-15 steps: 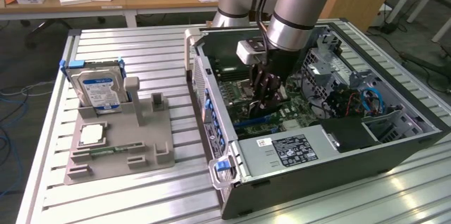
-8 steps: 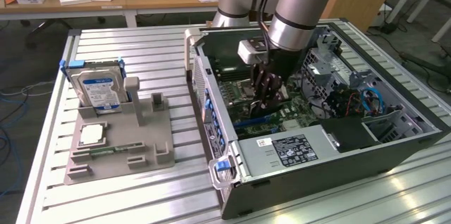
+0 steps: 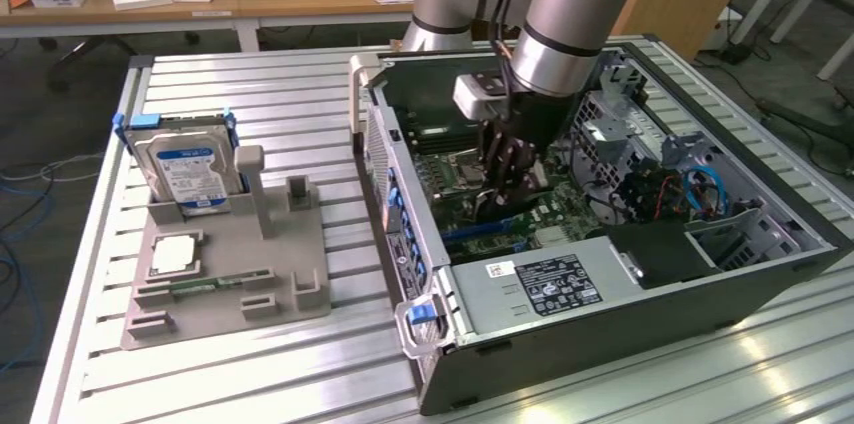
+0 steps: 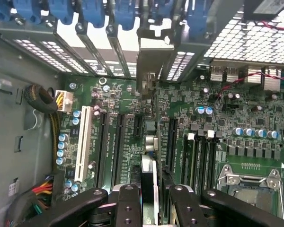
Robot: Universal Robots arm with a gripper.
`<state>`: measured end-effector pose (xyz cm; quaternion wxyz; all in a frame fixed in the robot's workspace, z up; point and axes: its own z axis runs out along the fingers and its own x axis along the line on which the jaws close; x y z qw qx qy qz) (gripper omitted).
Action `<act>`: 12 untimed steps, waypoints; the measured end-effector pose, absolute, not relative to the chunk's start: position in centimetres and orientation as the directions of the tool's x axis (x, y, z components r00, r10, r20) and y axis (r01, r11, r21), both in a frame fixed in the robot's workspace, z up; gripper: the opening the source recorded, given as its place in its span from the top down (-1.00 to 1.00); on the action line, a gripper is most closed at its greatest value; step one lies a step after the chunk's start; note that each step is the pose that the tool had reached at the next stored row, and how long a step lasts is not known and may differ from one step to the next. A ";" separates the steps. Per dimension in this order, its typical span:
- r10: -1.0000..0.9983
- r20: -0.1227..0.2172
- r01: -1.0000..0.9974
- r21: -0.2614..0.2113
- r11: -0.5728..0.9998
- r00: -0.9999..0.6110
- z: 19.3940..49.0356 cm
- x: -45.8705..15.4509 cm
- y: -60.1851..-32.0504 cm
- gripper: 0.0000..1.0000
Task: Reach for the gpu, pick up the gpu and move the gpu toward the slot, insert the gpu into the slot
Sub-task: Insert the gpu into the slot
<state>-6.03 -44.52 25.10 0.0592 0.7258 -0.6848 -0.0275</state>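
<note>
My gripper (image 3: 514, 172) reaches down into the open computer case (image 3: 747, 274), over the motherboard. It is shut on the gpu (image 3: 498, 199), a thin dark card held on edge. In the wrist view my gripper (image 4: 150, 204) has its black fingers (image 4: 129, 208) on either side of the gpu (image 4: 149, 177). The card's silvery bracket (image 4: 154, 64) sits at the far end, against the case's rear openings. Its lower edge runs along the row of black expansion slots (image 4: 118, 142), between two of them. I cannot tell whether the edge is seated in the slot.
A grey fixture (image 3: 287, 254) outside the case holds a blue-labelled hard drive (image 3: 187, 169), a processor chip (image 3: 174, 254) and a green memory stick (image 3: 200, 287). Inside are the power supply (image 3: 547, 284), a white slot (image 4: 84, 142), the processor socket (image 4: 248, 187) and cables (image 4: 40, 99).
</note>
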 end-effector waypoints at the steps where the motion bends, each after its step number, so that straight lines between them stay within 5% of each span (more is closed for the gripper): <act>1: -0.998 0.041 -0.991 0.124 -0.045 0.050 25.1 -6.0 -44.5 0.45; 12: -0.999 0.038 -0.992 0.127 0.022 -0.017 24.9 -6.1 -44.8 0.45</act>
